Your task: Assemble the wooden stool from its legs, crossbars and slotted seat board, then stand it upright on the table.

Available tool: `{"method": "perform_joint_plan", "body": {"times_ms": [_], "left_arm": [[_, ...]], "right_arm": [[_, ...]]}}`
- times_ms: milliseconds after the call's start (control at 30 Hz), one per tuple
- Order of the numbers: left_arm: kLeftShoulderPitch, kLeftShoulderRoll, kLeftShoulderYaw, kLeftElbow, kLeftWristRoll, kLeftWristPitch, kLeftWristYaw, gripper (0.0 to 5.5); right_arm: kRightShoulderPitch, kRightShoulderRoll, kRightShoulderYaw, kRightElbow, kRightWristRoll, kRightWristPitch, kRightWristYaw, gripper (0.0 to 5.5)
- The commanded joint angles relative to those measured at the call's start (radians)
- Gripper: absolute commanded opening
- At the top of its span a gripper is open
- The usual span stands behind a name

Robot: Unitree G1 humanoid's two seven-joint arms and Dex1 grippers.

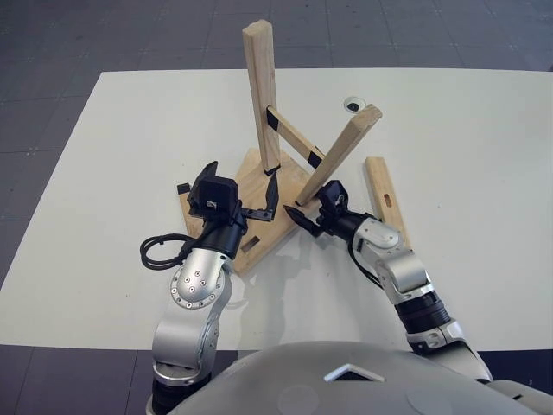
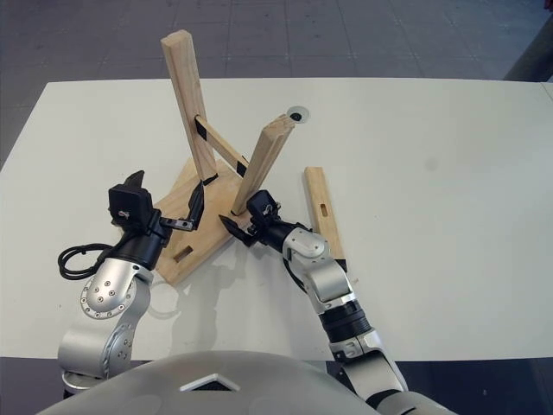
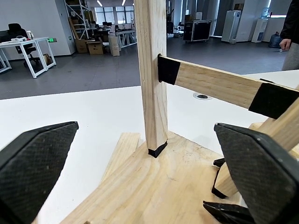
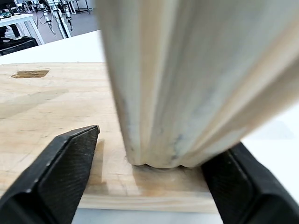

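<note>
The white desk (image 1: 484, 173) carries the stool parts. The board (image 1: 276, 229) lies flat near its middle, a little toward the left edge. An upright leg (image 1: 262, 86) stands on the board. A tilted leg (image 1: 346, 147) leans away from it toward the right edge. A crossbar (image 1: 295, 136) joins the two legs. A loose piece (image 1: 385, 197) lies flat on the desk just right of the tilted leg.

The left claw (image 3: 149, 172) hangs released over the board, its pads wide apart, facing the upright leg's foot. That wrist view shows the foot's black tip set into the board and black bands at both crossbar ends.

The right claw (image 4: 152, 177) is partly open and closing. It straddles the tilted leg's foot at the board's edge. Its wrist view shows one pad (image 4: 60, 172) clear of the wood, and the other is half hidden behind the leg, so contact there cannot be told. The same view shows an open slot (image 4: 29, 73) farther along the board. From the head, the claw leaves this foot in sight, but no view settles whether it sits in a slot.

A black cable (image 1: 160, 251) loops beside the left arm. A round hole (image 1: 352, 105) lies toward the far edge.
</note>
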Motion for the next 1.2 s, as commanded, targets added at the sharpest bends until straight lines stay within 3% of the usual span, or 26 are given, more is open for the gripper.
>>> {"method": "perform_joint_plan", "body": {"times_ms": [33, 233, 467, 900, 1200], "left_arm": [[0.009, -0.005, 0.010, -0.006, 0.003, 0.001, 0.001, 5.42], [0.019, -0.004, 0.018, -0.010, 0.004, -0.001, 0.000, 5.42], [0.013, 0.005, 0.030, -0.007, 0.001, 0.000, -0.010, 5.42], [0.001, 0.038, 0.090, 0.005, -0.002, -0.005, -0.039, 5.42], [-0.010, 0.051, 0.095, 0.019, 0.005, -0.008, -0.053, 5.42]], "right_arm": [[0.007, 0.004, -0.012, 0.011, 0.004, -0.014, -0.001, 2.93], [0.016, 0.009, -0.017, 0.012, 0.005, -0.018, -0.001, 2.04], [0.044, -0.066, -0.004, -0.041, 0.040, 0.025, 0.115, 2.04], [0.053, -0.280, -0.122, -0.010, 0.079, 0.011, 0.264, 2.03], [0.057, -0.446, -0.103, -0.042, 0.105, 0.011, 0.461, 2.03]]}}
